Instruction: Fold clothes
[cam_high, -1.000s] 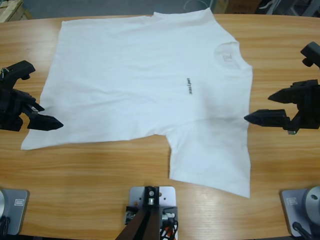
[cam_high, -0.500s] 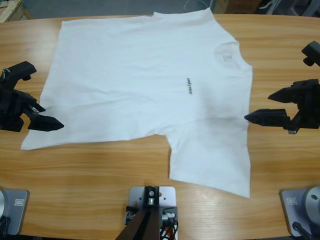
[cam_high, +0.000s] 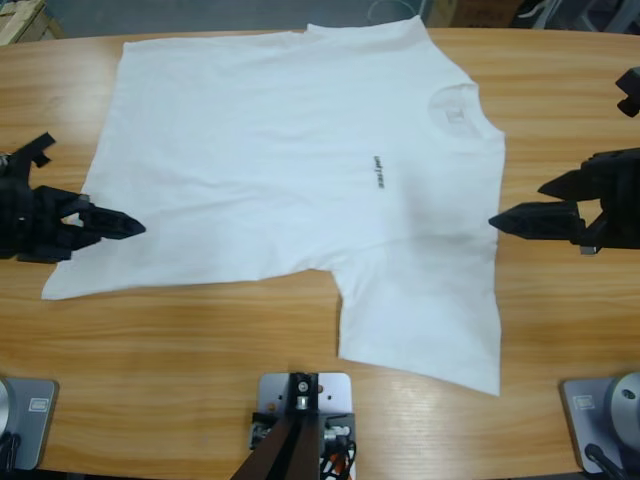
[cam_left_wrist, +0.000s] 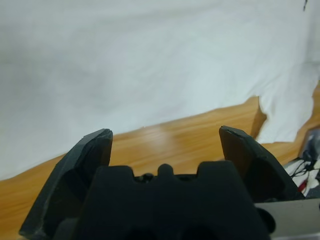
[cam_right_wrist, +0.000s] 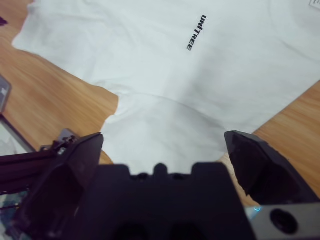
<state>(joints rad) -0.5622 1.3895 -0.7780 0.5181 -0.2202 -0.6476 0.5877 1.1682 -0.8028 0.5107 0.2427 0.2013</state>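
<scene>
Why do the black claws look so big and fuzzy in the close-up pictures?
Left wrist view: the left claw sits right against the lens, so it looms soft-edged. Right wrist view: the same for the right claw, while the T-shirt text reads clearly. High view: even light, faint shadows.

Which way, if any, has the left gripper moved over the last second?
Yes. The left gripper has moved inward over the T-shirt's hem edge; the shirt itself lies unchanged on the table.
</scene>
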